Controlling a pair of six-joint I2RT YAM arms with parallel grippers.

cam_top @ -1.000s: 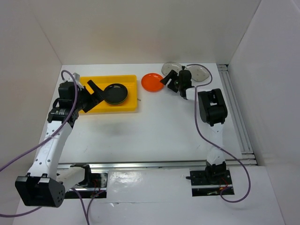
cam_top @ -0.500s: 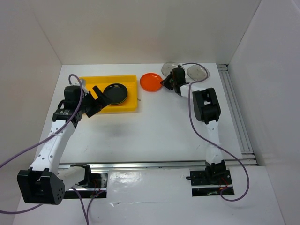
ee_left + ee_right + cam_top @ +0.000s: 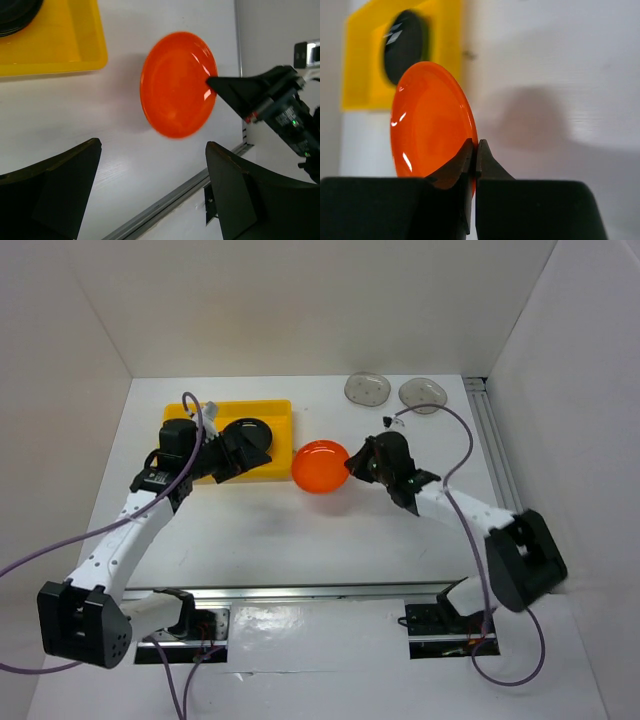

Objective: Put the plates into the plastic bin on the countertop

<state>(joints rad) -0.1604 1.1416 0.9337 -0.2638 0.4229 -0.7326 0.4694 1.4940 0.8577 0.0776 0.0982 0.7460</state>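
Right wrist view: the right gripper (image 3: 474,147) pinches the rim of an orange plate (image 3: 427,120), held tilted above the countertop (image 3: 330,530) beside the bin (image 3: 60,40). The left gripper (image 3: 153,150) is spread wide and holds nothing. A black plate (image 3: 402,45) lies in the bin.

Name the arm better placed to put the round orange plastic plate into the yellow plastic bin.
Left. The right gripper grips the round orange plastic plate by its rim, raised just right of the yellow plastic bin. The left gripper is open, empty and nearer the bin.
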